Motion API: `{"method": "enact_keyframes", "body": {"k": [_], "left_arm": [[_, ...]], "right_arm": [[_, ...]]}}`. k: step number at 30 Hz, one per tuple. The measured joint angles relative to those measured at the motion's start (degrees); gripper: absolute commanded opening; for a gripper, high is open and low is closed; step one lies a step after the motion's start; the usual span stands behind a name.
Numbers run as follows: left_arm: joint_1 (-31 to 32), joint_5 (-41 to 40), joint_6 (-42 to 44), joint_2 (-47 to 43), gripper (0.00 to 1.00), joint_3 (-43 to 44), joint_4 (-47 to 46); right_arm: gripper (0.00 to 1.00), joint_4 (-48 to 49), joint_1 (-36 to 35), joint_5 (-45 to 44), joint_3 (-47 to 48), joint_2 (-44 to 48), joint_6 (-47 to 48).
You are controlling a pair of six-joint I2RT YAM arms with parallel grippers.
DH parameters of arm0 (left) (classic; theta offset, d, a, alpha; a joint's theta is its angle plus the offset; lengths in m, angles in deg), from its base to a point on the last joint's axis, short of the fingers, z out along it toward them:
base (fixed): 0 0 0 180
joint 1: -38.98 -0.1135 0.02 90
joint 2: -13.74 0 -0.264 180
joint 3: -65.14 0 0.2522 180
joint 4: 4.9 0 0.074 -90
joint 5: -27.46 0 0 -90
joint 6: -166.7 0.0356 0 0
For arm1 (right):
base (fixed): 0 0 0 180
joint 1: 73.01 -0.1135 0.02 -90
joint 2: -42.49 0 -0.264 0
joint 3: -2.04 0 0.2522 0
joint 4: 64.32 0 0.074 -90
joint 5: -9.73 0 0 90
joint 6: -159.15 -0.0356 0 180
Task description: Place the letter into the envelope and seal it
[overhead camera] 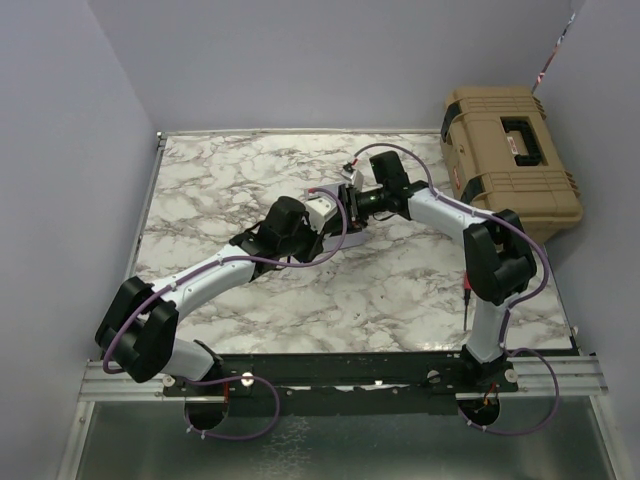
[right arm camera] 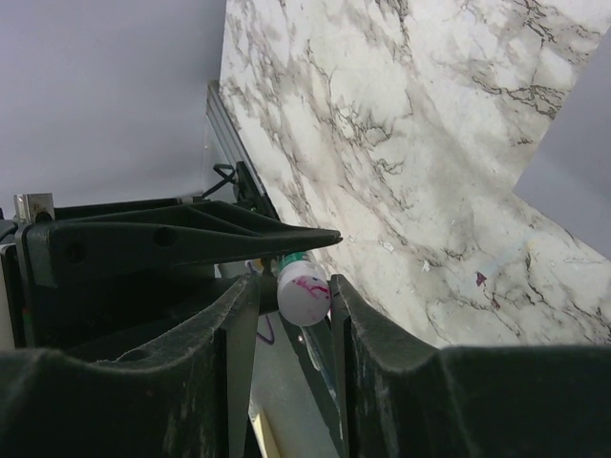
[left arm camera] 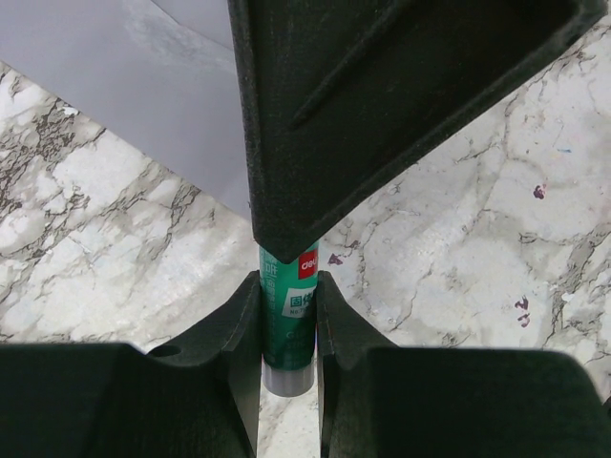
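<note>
My left gripper is shut on the green body of a glue stick, held above the marble table. My right gripper meets it end on and is closing on the stick's white cap, which has pink smears. In the top view both grippers touch at the table's middle. The grey-lavender envelope lies flat on the table beyond the left gripper, and an edge of it also shows in the right wrist view. The tan letter is out of view.
A tan toolbox stands at the back right, partly off the marble table. Grey walls close in the left and back sides. A metal rail runs along the near edge by the arm bases.
</note>
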Motion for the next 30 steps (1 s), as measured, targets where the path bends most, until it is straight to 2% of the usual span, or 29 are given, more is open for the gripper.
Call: {"method": "enact_keyframes", "body": {"k": [5, 8, 10, 12, 13, 22, 30], "left_arm": [[0.02, 0.28, -0.04, 0.0, 0.0, 0.0, 0.0], [0.04, 0.52, -0.04, -0.02, 0.0, 0.0, 0.02], [0.04, 0.72, -0.04, -0.02, 0.0, 0.0, 0.02], [0.04, 0.85, -0.04, -0.02, 0.0, 0.0, 0.0], [0.04, 0.87, -0.04, -0.02, 0.0, 0.0, 0.02], [0.0, 0.66, -0.7, -0.79, 0.0, -0.52, -0.5], [0.11, 0.87, -1.97, -5.2, 0.0, -3.13, -6.14]], "right_arm": [[0.35, -2.32, 0.11, 0.87, 0.98, -0.31, 3.39], [0.28, -3.32, 0.17, 1.01, 1.2, -0.31, 4.74], [0.2, -3.61, 0.24, 0.98, 1.29, -0.35, 5.16], [0.03, -3.63, 0.37, 1.07, 1.31, -0.52, 5.25], [0.01, -3.63, 0.42, 1.14, 1.31, -0.63, 5.27], [0.0, -5.6, 0.94, -0.22, 2.62, -0.57, 5.44], [0.0, -8.04, 2.97, -0.09, 3.72, 2.43, 1.95]]}}
